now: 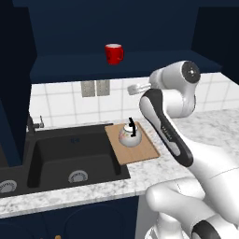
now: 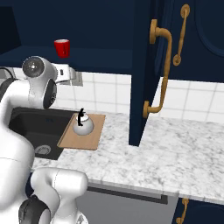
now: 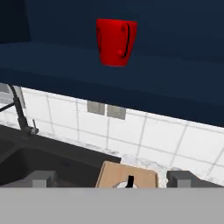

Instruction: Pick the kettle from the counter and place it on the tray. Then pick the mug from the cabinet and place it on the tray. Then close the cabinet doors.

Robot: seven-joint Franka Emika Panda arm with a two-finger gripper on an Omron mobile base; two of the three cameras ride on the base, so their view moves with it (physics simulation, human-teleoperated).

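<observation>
Left base view: nearest the camera is the arm point(image 1: 186, 154), rising from the lower right, with the speckled tabletop point(image 1: 93, 189) edge beside it. One kettle point(image 1: 130, 135) stands upright on one tray point(image 1: 133, 148), which lies on the tabletop just right of the black sink point(image 1: 70, 158). One red mug point(image 1: 113, 53) sits on the shelf of the open cabinet point(image 1: 116, 28), above and well apart from the tray. Right base view: the arm point(image 2: 22, 122) stands nearest at the lower left; beyond it the kettle point(image 2: 82, 126) rests on the tray point(image 2: 83, 133). The mug point(image 2: 62, 47) stands on the shelf, and one open cabinet door point(image 2: 144, 70) with a brass handle point(image 2: 162, 65) juts over the tabletop point(image 2: 166, 153). Hand view: two dark fingertips point(image 3: 41, 178) rise at the bottom edge, set wide apart with nothing between them; the pincer point(image 3: 111, 180) is empty and spread. The mug point(image 3: 116, 41) appears above, handle facing the camera, and the tray point(image 3: 127, 173) below. Judgement: the kettle step looks complete; the mug step is in hand. The next move calls for raising and advancing the pincer to the mug, then closing on its body.
</observation>
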